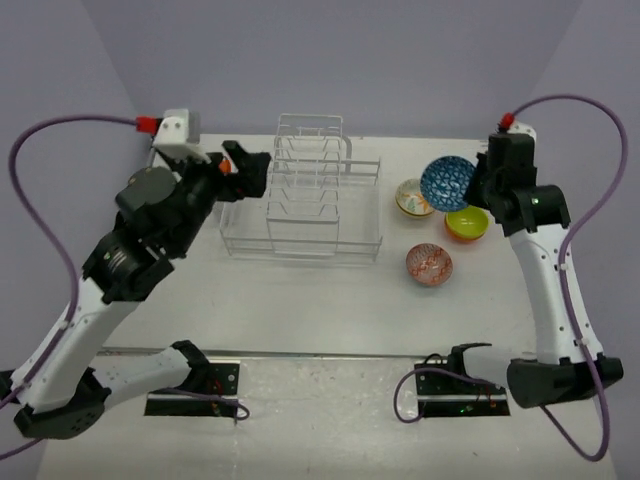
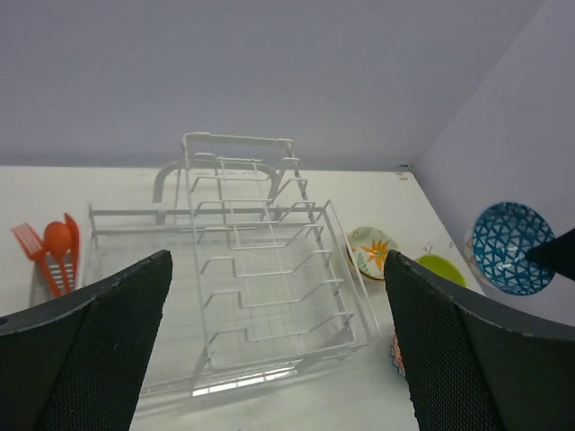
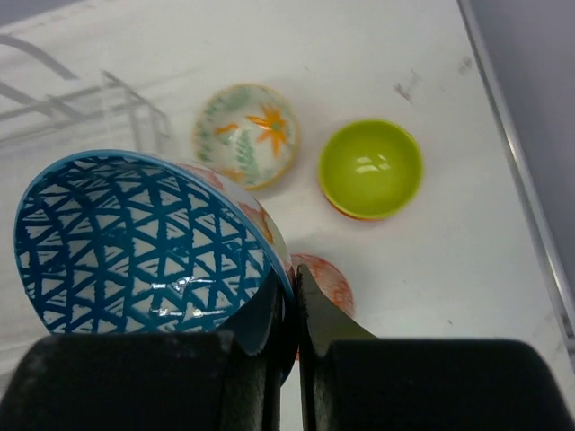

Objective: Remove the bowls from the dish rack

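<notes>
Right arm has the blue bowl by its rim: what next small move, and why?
Probably lower the blue bowl onto the red-patterned bowl: the right gripper pinches its rim, tilted, away from the rack, which holds no bowls.

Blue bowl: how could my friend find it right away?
Start at the white dish rack mid-table, then look right to the bowls. The blue bowl is pinched by its rim in the right pincer. Only it has a triangle pattern.
</notes>
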`<action>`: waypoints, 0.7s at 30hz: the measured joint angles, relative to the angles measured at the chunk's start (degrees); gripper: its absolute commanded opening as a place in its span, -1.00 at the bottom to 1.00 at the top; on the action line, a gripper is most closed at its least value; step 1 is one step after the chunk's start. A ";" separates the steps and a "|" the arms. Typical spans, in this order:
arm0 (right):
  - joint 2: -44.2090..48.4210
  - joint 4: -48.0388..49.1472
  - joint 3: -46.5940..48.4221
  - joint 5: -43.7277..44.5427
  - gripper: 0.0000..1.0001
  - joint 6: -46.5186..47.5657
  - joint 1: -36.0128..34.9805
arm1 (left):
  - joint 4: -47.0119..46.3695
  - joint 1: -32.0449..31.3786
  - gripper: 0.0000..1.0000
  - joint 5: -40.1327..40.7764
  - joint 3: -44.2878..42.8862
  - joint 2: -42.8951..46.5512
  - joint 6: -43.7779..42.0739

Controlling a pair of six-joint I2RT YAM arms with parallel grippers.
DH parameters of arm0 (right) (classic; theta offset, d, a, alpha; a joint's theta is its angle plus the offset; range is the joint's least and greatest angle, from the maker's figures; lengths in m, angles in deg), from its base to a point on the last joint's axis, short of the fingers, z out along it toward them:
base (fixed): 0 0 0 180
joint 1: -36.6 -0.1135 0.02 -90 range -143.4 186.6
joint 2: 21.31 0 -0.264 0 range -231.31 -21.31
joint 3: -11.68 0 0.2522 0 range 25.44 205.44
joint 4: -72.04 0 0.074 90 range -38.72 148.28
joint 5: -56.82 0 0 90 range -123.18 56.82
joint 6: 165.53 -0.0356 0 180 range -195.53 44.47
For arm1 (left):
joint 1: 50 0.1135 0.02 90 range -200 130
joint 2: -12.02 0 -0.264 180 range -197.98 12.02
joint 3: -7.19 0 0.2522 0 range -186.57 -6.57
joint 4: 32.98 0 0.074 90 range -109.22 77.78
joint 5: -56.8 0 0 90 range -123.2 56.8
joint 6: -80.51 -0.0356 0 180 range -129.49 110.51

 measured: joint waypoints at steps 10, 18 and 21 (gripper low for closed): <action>7.91 1.53 -34.77 -10.47 -1.00 -0.72 17.51 | 7.39 0.11 1.00 3.85 22.75 27.28 -1.95; 7.26 7.61 -38.49 -15.76 -1.00 -1.70 17.64 | 8.26 0.11 1.00 10.12 37.79 35.45 -5.25; 6.78 11.26 -40.68 -17.33 -1.00 -2.01 17.77 | 7.78 0.11 1.00 12.35 41.77 37.79 -5.79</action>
